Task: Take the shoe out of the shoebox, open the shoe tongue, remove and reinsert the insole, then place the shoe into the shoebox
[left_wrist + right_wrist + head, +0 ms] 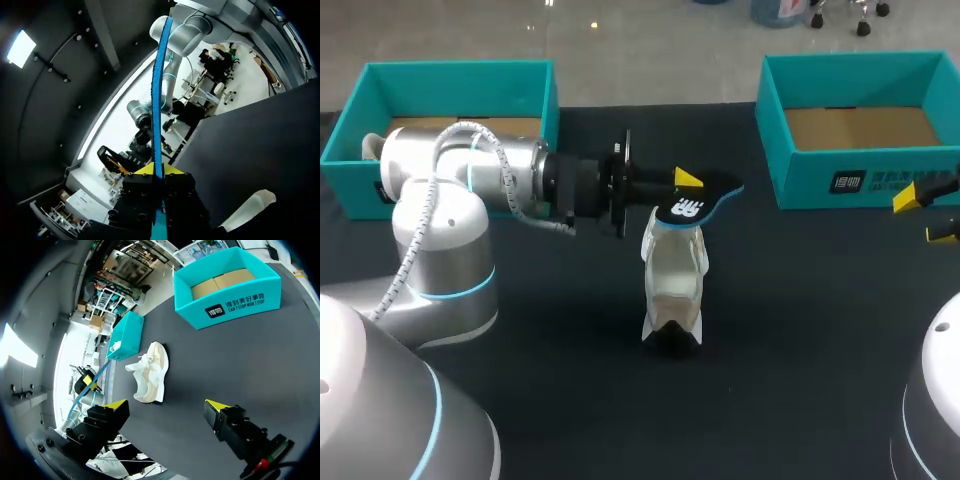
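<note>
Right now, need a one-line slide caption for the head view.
Left claw holds the insole above the white shoe on the dark table; right claw open at the side.

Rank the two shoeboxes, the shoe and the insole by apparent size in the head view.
1. Right shoebox and left shoebox: they look alike, and the left one is partly hidden.
2. Shoe.
3. Insole, held in the left gripper.

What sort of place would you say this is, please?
Probably a robot test bench: a dark table bearing a left shoebox, a right shoebox and a white shoe, with the left gripper holding the insole.
</note>
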### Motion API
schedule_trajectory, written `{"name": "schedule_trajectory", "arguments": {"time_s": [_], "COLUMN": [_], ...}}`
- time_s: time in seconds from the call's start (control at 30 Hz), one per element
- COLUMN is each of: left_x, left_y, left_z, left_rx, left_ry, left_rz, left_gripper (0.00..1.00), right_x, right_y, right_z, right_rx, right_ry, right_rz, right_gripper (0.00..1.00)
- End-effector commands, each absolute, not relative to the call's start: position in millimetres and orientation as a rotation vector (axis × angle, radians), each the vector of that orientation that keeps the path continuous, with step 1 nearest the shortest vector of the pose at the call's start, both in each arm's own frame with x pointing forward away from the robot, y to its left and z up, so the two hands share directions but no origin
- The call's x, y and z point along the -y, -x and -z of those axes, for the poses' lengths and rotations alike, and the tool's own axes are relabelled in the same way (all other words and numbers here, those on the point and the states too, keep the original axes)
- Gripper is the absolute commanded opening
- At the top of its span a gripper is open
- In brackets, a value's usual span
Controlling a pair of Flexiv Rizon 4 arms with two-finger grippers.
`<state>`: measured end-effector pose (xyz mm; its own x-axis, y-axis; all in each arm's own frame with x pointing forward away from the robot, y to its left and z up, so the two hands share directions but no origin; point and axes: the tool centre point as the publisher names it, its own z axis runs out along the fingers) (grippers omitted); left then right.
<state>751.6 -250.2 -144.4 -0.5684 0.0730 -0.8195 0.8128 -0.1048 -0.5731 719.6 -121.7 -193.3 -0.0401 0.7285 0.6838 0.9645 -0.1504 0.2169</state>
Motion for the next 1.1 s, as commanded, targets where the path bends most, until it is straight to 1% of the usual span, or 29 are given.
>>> {"name": "schedule_trajectory", "arguments": {"time_s": [0.03, 0.43, 0.8, 1.1], "left_x": [246.5, 246.5, 225.4, 218.5], "left_y": [-748.7, -748.7, -709.8, -683.9], "left_z": [143.5, 143.5, 145.0, 162.1], "left_rx": [-1.616, -1.616, -1.682, -1.705], "left_ry": [-0.977, -0.977, -0.895, -0.848], "left_rz": [1.724, 1.724, 1.892, 1.986], "left_gripper": [0.0, 0.0, 0.0, 0.0], "right_x": [121.4, 121.4, 121.4, 121.4], "right_y": [-718.3, -718.3, -718.3, -718.3], "right_z": [192.9, 192.9, 192.9, 192.9], "right_rx": [1.792, 1.792, 1.792, 1.792], "right_ry": [1.916, 1.916, 1.916, 1.916], "right_rz": [0.997, 0.997, 0.997, 0.997], "right_gripper": [1.0, 1.0, 1.0, 1.0]}}
